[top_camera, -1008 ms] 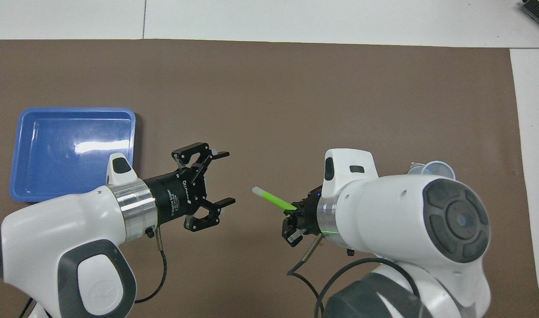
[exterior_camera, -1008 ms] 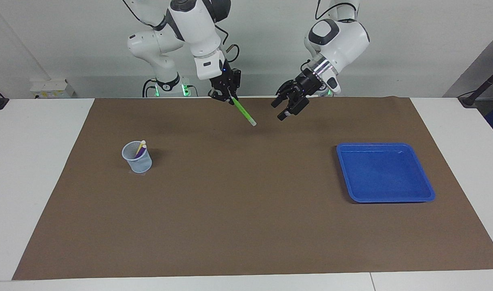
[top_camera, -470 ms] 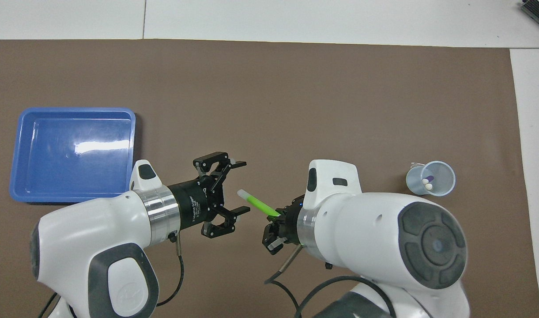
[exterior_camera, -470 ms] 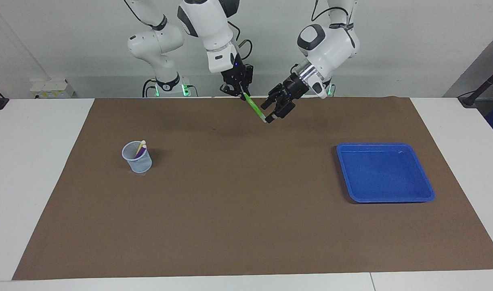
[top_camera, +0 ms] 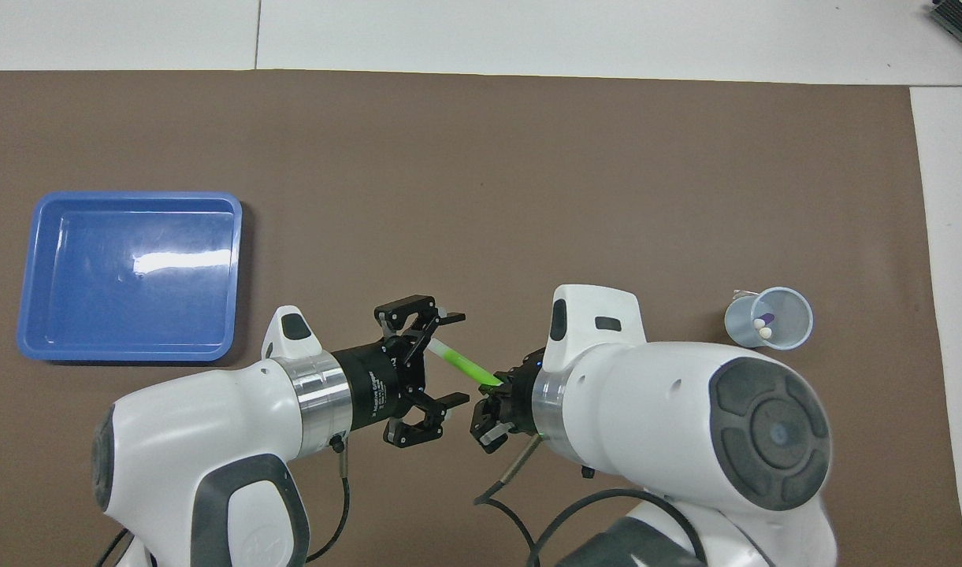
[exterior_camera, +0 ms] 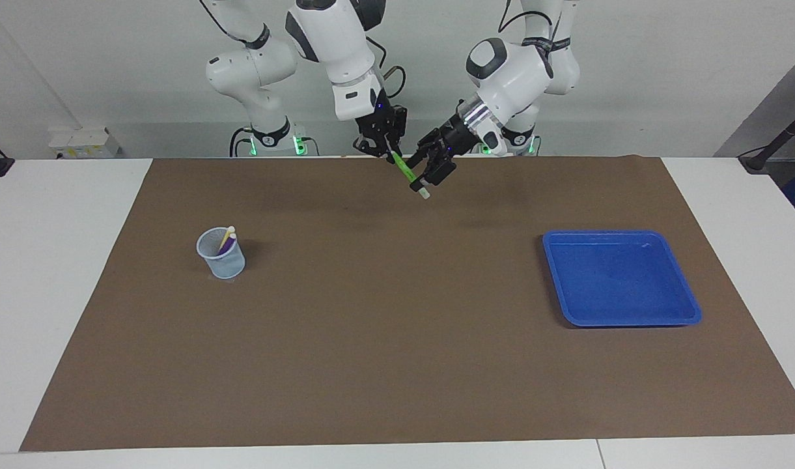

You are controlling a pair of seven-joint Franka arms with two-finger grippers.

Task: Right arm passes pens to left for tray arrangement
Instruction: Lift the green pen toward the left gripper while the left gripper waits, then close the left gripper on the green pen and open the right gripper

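Note:
My right gripper (exterior_camera: 387, 150) is shut on the green pen (exterior_camera: 407, 172) and holds it slanted in the air over the mat's edge nearest the robots. The overhead view shows this gripper (top_camera: 490, 394) and the pen (top_camera: 461, 364) too. My left gripper (exterior_camera: 427, 172) is open, and its fingers stand on either side of the pen's pale-tipped end (top_camera: 436, 346); it also shows in the overhead view (top_camera: 449, 359). The yellow pen (exterior_camera: 228, 235) and the purple pen (exterior_camera: 223, 246) stand in a translucent cup (exterior_camera: 221, 257). The blue tray (exterior_camera: 622, 280) lies empty toward the left arm's end.
A brown mat (exterior_camera: 397, 339) covers most of the white table. The cup (top_camera: 768, 317) stands toward the right arm's end, and the tray (top_camera: 130, 276) shows in the overhead view as well.
My left gripper has moved toward the right gripper, and its open fingers now bracket the green pen's free end. The right gripper shifted a little toward it, then held the pen still.

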